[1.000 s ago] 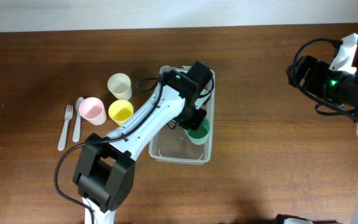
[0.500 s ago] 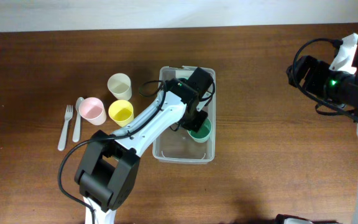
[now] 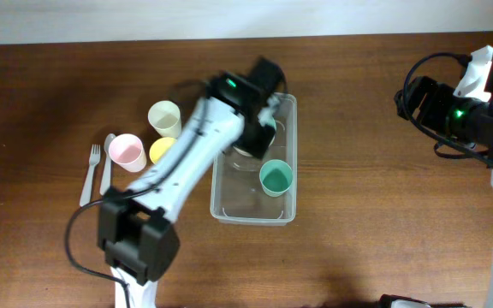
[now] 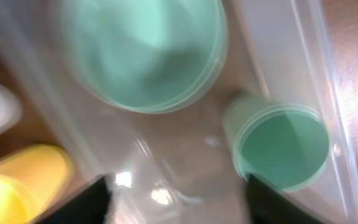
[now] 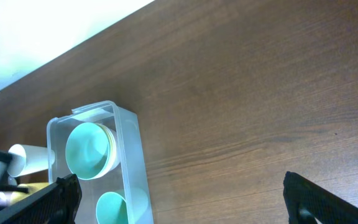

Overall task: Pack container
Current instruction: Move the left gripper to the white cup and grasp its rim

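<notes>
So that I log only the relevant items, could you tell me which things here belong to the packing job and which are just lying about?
Job in hand: container, with the green cup and green bowl already inside it.

Lying about outside it, possibly next to pack: cream cup, yellow cup, pink cup, fork, spoon.

left arm [image 3: 191, 150] over container's [image 3: 238, 202] far end
</notes>
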You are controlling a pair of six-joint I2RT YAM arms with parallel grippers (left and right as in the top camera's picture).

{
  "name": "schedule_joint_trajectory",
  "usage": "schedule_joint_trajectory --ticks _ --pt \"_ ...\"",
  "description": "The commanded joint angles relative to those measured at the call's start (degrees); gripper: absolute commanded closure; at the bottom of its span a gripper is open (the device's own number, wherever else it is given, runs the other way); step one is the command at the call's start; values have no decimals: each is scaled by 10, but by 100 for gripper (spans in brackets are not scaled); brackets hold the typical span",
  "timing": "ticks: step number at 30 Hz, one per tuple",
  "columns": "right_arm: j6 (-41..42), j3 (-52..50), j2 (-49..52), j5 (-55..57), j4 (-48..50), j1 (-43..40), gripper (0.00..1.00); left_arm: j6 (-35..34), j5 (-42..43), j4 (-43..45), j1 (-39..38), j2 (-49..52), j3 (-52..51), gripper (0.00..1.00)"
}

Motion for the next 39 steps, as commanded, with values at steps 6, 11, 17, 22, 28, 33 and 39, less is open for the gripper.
schedule_joint_trajectory --ticks 6,11,17,22,28,33,39 --pt "-6 6 -2 5 0 -4 1 -1 -22 -6 193 -31 79 0" --pt "-6 6 -2 5 0 -4 1 74 67 26 271 8 79 5" --pt "-6 6 -2 5 0 -4 1 63 45 47 301 85 79 20" --pt "-6 6 -2 5 0 -4 1 63 45 66 310 149 79 32" --pt "-6 6 -2 5 0 -4 1 64 46 81 320 199 79 44" --pt "-6 6 -2 5 0 -4 1 64 48 97 321 202 80 94" --pt "-6 6 -2 5 0 -4 1 64 50 95 321 202 83 99"
